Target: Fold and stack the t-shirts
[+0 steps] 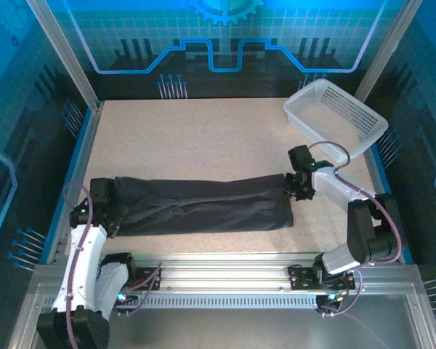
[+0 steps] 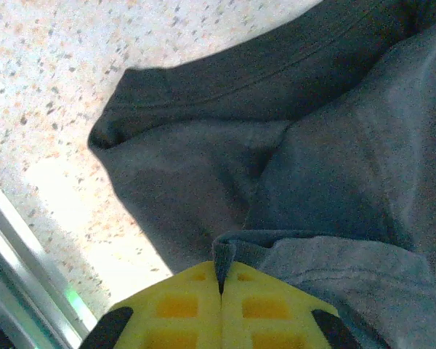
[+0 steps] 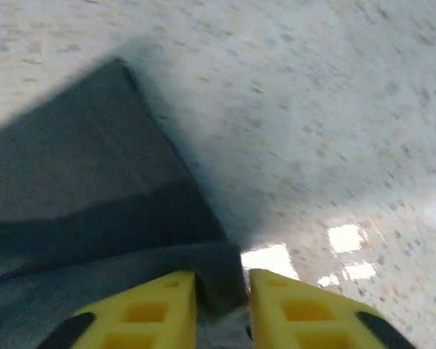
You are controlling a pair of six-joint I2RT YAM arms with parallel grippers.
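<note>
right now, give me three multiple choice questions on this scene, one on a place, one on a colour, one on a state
1. Where on the table does the white basket stand?
A. far right corner
B. near left corner
C. middle

2. What colour is the t-shirt?
A. red
B. dark grey
C. white

3. How is the left tool?
A. wide open
B. shut on the t-shirt
C. shut on nothing

Answers:
1 A, the top view shows it at the far right, away from the arms.
2 B, the cloth looks charcoal in all three views.
3 B, its yellow pads pinch a fold of fabric.
</note>
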